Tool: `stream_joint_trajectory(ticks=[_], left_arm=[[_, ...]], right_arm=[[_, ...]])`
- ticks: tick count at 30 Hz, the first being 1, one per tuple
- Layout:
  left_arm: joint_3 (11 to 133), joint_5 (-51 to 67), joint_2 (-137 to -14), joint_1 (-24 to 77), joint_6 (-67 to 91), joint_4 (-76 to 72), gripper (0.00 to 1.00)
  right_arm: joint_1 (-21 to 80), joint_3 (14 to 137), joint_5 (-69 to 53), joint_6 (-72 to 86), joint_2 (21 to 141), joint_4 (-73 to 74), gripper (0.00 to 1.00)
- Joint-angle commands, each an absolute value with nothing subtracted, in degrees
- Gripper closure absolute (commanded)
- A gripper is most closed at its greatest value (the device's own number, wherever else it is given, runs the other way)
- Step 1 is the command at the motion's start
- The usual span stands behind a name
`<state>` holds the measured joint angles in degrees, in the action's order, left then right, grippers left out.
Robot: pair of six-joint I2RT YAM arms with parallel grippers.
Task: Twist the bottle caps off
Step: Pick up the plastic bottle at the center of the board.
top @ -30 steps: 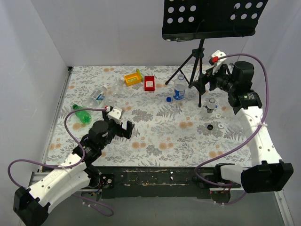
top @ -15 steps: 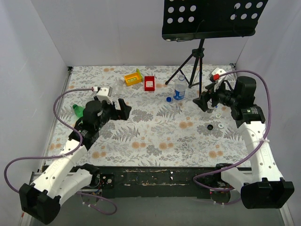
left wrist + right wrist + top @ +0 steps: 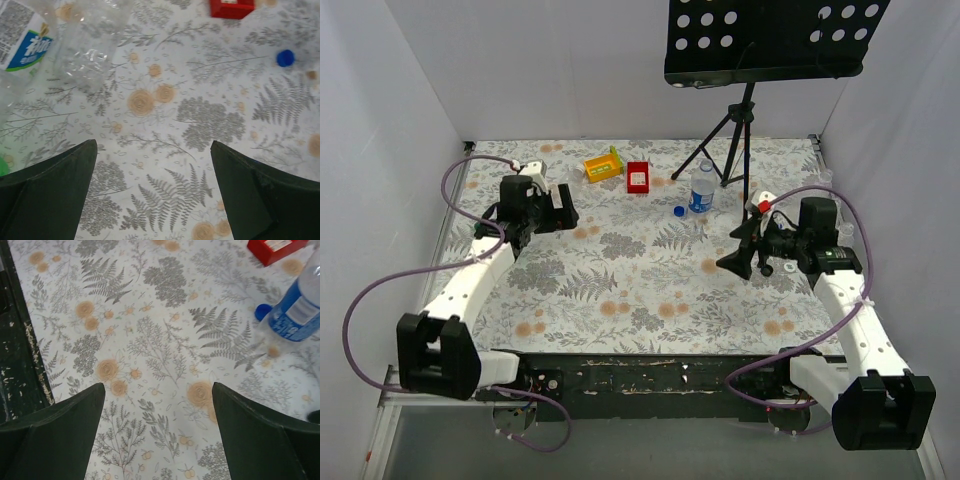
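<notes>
Currently we hold both jaws wide and empty, the right aimed over bare tablecloth, with the upright bottle (image 3: 300,310) off to the side

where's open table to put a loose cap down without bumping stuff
The wide floral middle of the table, between the left gripper and right gripper, nearer than the blue cap, is bare. Crowded: the far strip with yellow box, red box, upright bottle and tripod.

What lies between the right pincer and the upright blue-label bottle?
Only bare floral tablecloth, seen in the right wrist view; a loose blue cap lies beside the bottle.
</notes>
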<state>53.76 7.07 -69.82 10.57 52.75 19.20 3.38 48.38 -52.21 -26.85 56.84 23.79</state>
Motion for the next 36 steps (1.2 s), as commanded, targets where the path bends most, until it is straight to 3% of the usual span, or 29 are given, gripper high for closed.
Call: stream_joint_trajectory(ticks=[1, 17, 24, 28, 36], left_arm=[[59.4, 1.1, -78.3, 8.9, 47.2, 22.2, 0.02], [93.9, -5.6, -114.8, 9.1, 36.5, 28.2, 0.05], [100.7, -7.1, -122.1, 9.7, 34.9, 29.4, 0.06], [102.0, -6.2, -124.6, 9.9, 35.0, 30.7, 0.16], [99.8, -6.0, -126.0, 10.3, 35.4, 31.0, 0.25]], right_arm=[[3.2, 43.7, -59.3, -30.0, 57.7, 20.2, 0.05], [3.0, 35.6, -67.1, -36.3, 60.0, 18.8, 0.03], [3.0, 36.3, -67.8, -38.1, 61.6, 20.7, 0.04], [2.9, 36.3, -67.3, -38.6, 61.4, 21.2, 0.04], [2.8, 36.6, -67.4, -39.1, 61.4, 21.7, 0.04]])
